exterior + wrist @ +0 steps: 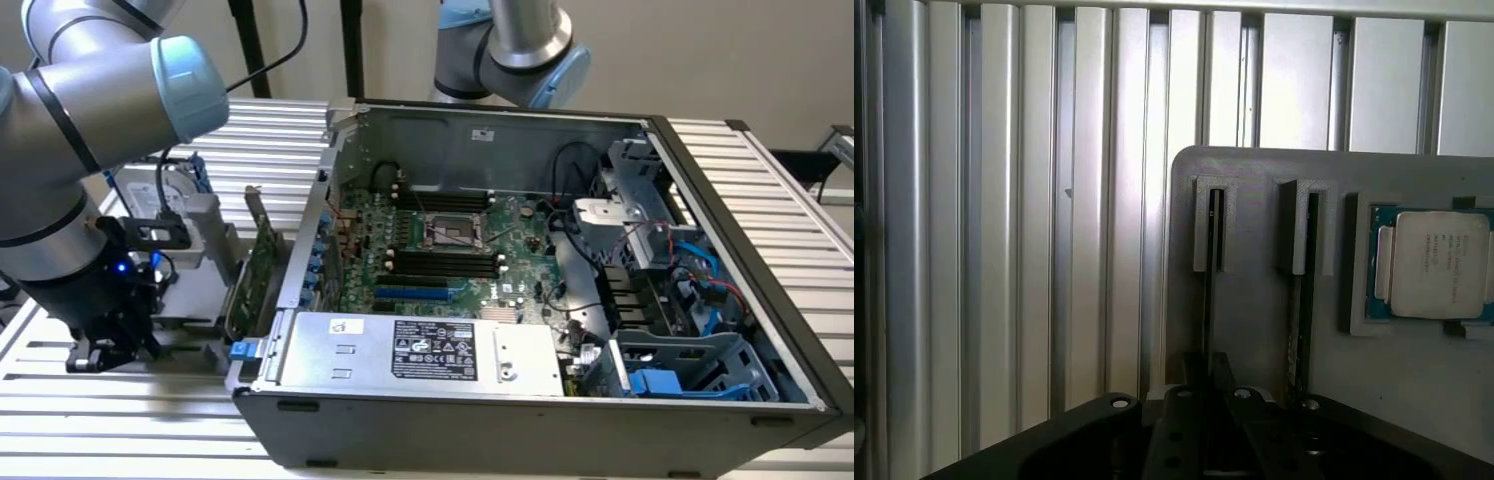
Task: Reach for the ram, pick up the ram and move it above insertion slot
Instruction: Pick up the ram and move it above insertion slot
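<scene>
In the wrist view a grey holder block (pixel 1254 330) lies on the slatted table, with two narrow grooves in it. A thin stick, the ram (pixel 1208 300), stands edge-on in one groove, and a second thin board (pixel 1300 310) stands in the groove beside it. My gripper (pixel 1209 385) is down low beside the end of the first stick, very close to it. In the exterior view my gripper (pixel 104 350) is low at the exterior view's left, beside the open computer case (pixel 534 420). The black memory slots (pixel 441 262) lie on the motherboard next to the processor socket (pixel 454 232).
A processor chip (pixel 1434 265) rests in a pocket of the same holder. A broad green expansion card (pixel 254 270) stands upright between my arm and the case wall. A second robot arm (pixel 521 50) stands behind the case. Cables and drive cages fill the case's right side.
</scene>
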Robot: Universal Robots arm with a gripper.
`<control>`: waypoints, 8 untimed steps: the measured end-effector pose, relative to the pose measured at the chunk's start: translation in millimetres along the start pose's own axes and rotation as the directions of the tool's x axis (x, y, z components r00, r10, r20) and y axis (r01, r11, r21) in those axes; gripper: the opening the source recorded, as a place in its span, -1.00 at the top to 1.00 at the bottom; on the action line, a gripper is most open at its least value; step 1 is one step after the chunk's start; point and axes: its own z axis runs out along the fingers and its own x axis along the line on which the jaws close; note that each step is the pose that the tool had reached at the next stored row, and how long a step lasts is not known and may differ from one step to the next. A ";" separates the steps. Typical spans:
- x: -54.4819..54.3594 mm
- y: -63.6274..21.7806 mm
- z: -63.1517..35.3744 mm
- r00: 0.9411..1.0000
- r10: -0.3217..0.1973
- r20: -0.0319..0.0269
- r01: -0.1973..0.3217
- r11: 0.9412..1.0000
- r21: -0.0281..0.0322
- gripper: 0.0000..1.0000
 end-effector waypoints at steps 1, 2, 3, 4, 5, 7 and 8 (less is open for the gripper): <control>0.0 0.0 0.0 1.000 0.000 0.000 0.000 1.000 0.000 0.73; 0.0 0.0 0.0 1.000 0.000 0.000 0.000 1.000 0.000 0.73; 0.0 0.0 0.0 1.000 0.000 0.000 0.000 1.000 0.000 0.73; 0.0 0.0 0.0 1.000 0.000 0.000 0.000 1.000 0.000 0.73; 0.0 0.1 -0.7 1.000 0.000 0.000 0.000 1.000 0.000 0.73; 0.0 0.0 -3.3 1.000 0.000 0.000 0.000 1.000 -0.002 0.73; 0.0 -0.1 -5.1 1.000 0.000 0.000 0.000 1.000 -0.002 0.73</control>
